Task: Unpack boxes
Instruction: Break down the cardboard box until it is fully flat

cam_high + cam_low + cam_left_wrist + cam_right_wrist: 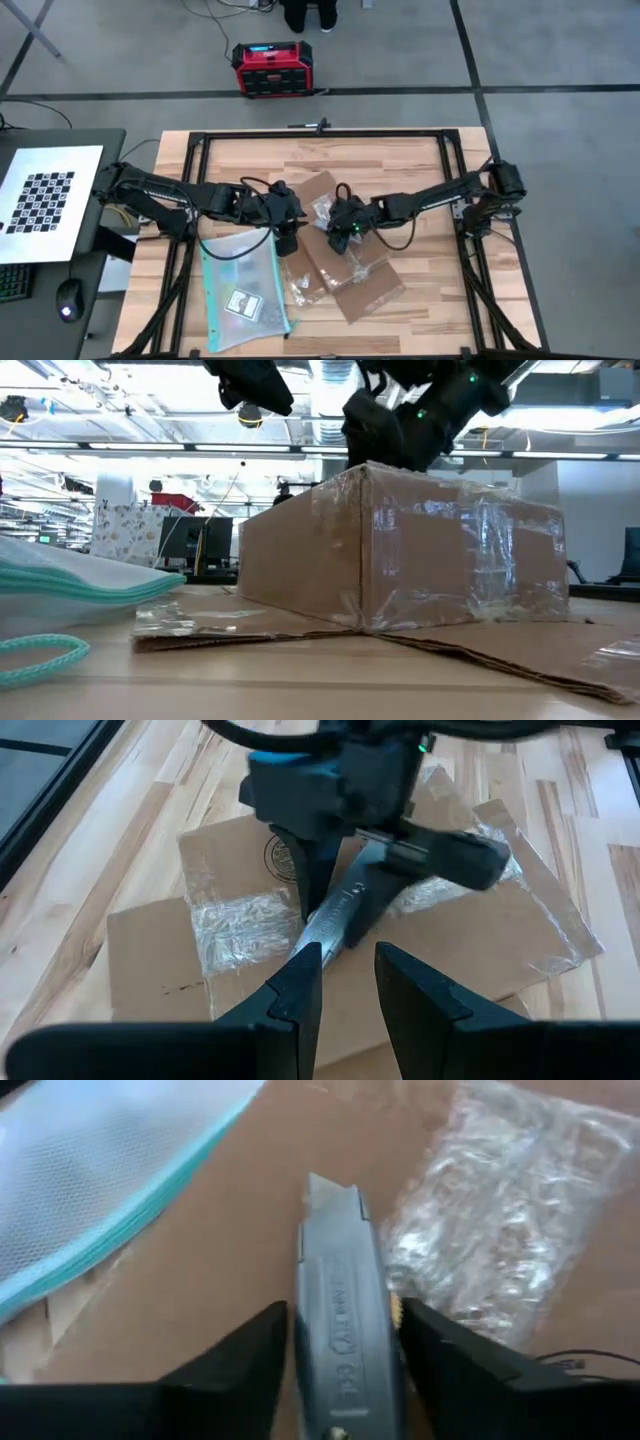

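At the table's middle, the right gripper [340,1350] has its fingers either side of a grey utility knife [340,1330] over the brown cardboard box [345,255]. The left gripper [345,985], fingers slightly parted and empty, hovers beside it.

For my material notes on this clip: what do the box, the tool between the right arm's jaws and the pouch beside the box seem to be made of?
Box: brown cardboard, matte, with glossy clear tape crinkling over its faces.
Utility knife: apparently metal, a dull grey cast-looking body with embossed lettering and a pointed blade tip.
Pouch: likely soft clear plastic with a fine mesh look, edged in teal.
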